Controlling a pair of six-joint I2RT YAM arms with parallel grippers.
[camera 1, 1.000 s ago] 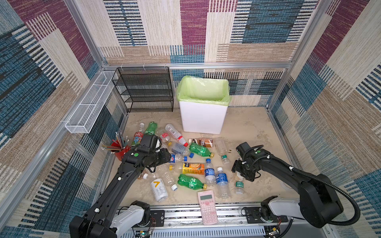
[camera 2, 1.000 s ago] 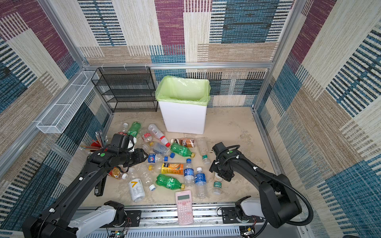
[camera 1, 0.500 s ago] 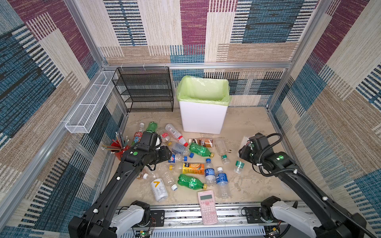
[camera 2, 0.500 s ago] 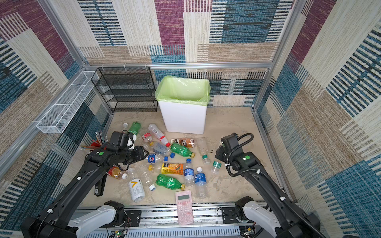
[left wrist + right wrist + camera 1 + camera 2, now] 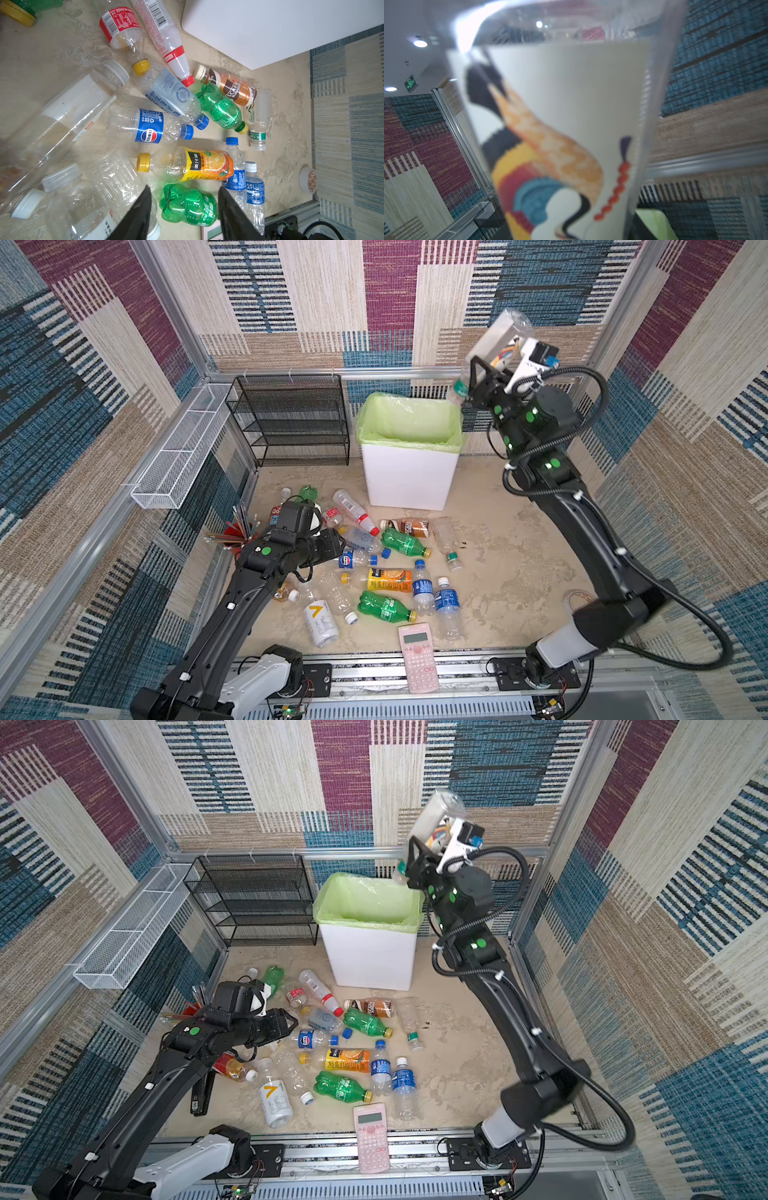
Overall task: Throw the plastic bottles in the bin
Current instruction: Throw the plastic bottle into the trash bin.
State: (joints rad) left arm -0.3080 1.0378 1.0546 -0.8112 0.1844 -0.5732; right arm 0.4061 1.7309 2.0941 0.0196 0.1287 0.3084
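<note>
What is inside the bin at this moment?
Inside the bin, both top views show only the walls of the green liner. Its floor is hidden behind the front rim, so its contents cannot be seen.

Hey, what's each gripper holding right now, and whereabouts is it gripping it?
The right gripper holds a clear white-labelled bottle near its neck end, cap down, close to the bin. The left gripper holds nothing; its jaws stand apart.
</note>
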